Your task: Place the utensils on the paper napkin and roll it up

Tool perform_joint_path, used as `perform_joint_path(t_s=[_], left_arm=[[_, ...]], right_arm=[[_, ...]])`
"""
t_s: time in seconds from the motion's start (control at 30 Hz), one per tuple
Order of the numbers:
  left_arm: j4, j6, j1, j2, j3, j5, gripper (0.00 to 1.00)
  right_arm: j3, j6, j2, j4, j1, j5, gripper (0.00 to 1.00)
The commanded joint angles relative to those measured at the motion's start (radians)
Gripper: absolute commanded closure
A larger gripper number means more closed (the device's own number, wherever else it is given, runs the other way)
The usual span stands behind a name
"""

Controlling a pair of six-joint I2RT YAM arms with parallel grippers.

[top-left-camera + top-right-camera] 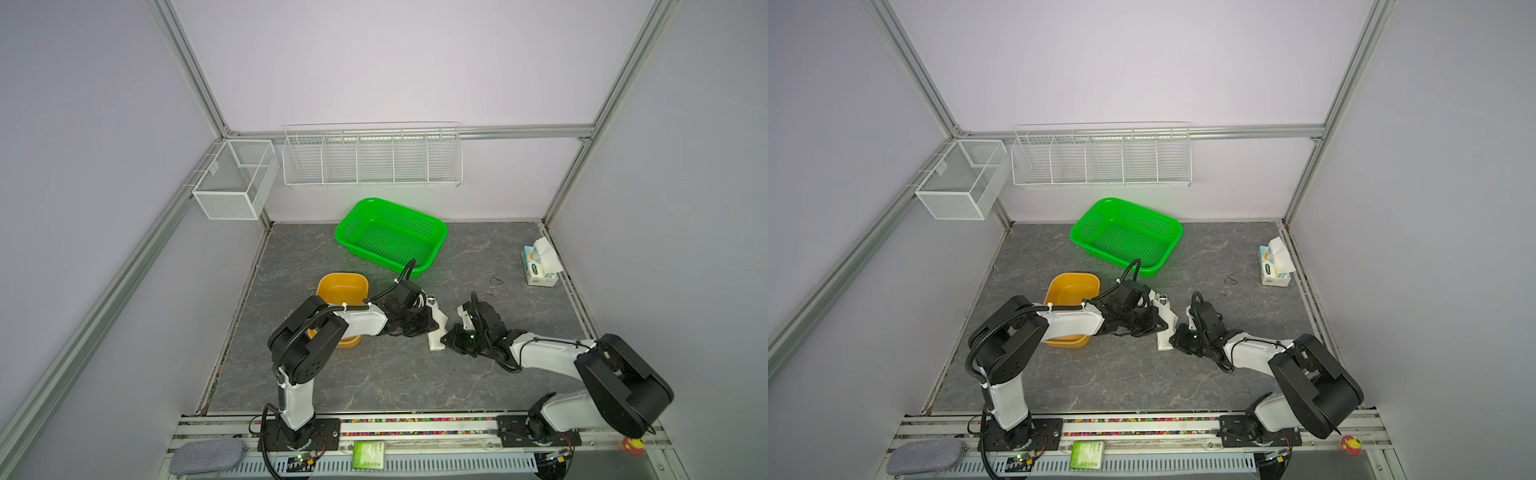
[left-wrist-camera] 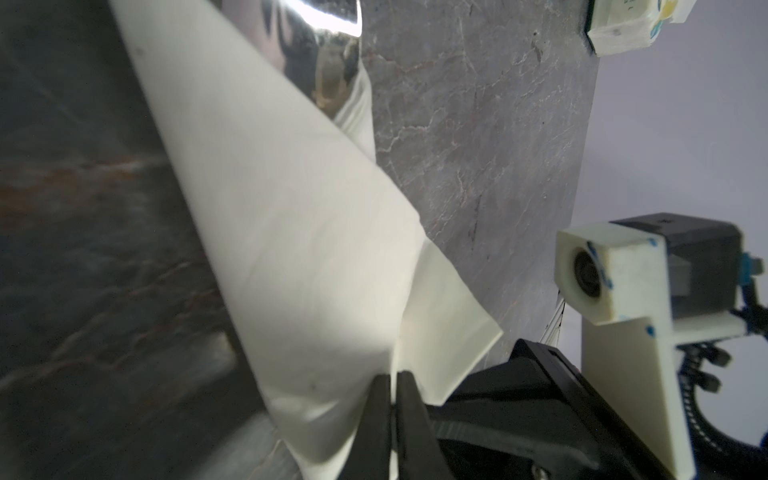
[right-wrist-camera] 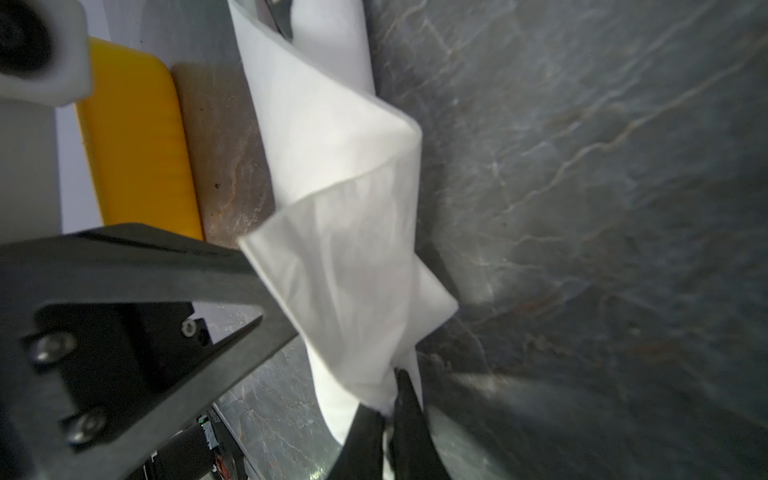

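"While the paper napkin (image 1: 436,332) lies half-wrapped near the middle of the bench (image 1: 374,374), how will it handle?"

"It looks thin, soft and easy to tear. It is folded over the utensils (image 2: 320,50). Only one shiny end pokes out of the wrap, so how many lie inside cannot be told. The metal is stiff, slick and much heavier than the paper, so it may slide out if the roll tilts."

"Where is the hold?"

"On paper alone. The left gripper (image 2: 392,390) is pinched tight on a fold, and the right gripper (image 3: 388,403) is nipped on a loose corner. A grip across the roll, with the metal inside, would likely be safer."

"And the containers?"

"The green basket (image 1: 390,237), toward the far edge, looks empty. The yellow tub (image 1: 343,286) shows nothing inside, though the left arm hides part of it. The tissue pack (image 1: 540,266), by the right edge, has white tissue sticking out."
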Motion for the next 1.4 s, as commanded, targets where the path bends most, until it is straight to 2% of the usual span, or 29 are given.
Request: perform_joint_path(t_s=[0.0, 0.27, 0.33, 0.5, 0.73, 1.07, 1.2, 1.37], left_arm=[[0.003, 0.014, 0.0, 0.028, 0.02, 0.003, 0.94], [0.016, 0.02, 0.0, 0.038, -0.006, 0.001, 0.94], [0.019, 0.02, 0.0, 0.04, -0.006, 0.003, 0.94], [0.028, 0.019, 0.0, 0.047, -0.007, 0.009, 0.95], [0.034, 0.015, -0.005, 0.056, -0.006, 0.012, 0.95], [0.037, 0.013, -0.013, 0.062, -0.001, 0.012, 0.95], [0.037, 0.013, -0.014, 0.066, 0.001, 0.015, 0.95], [0.037, 0.011, -0.015, 0.057, 0.003, 0.013, 0.96]], right_arm=[[-0.016, 0.021, 0.007, 0.009, 0.003, 0.006, 0.89], [0.005, 0.02, -0.036, -0.042, 0.0, 0.025, 0.84], [0.006, 0.02, -0.051, -0.056, -0.001, 0.037, 0.8], [0.017, 0.02, -0.08, -0.086, -0.009, 0.075, 0.61], [0.047, 0.046, -0.039, -0.094, -0.031, 0.099, 0.52], [0.054, 0.095, 0.043, 0.0, -0.055, 0.114, 0.51], [0.052, 0.105, 0.094, 0.083, -0.058, 0.072, 0.59], [0.043, 0.108, 0.108, 0.11, -0.059, 0.07, 0.76]])
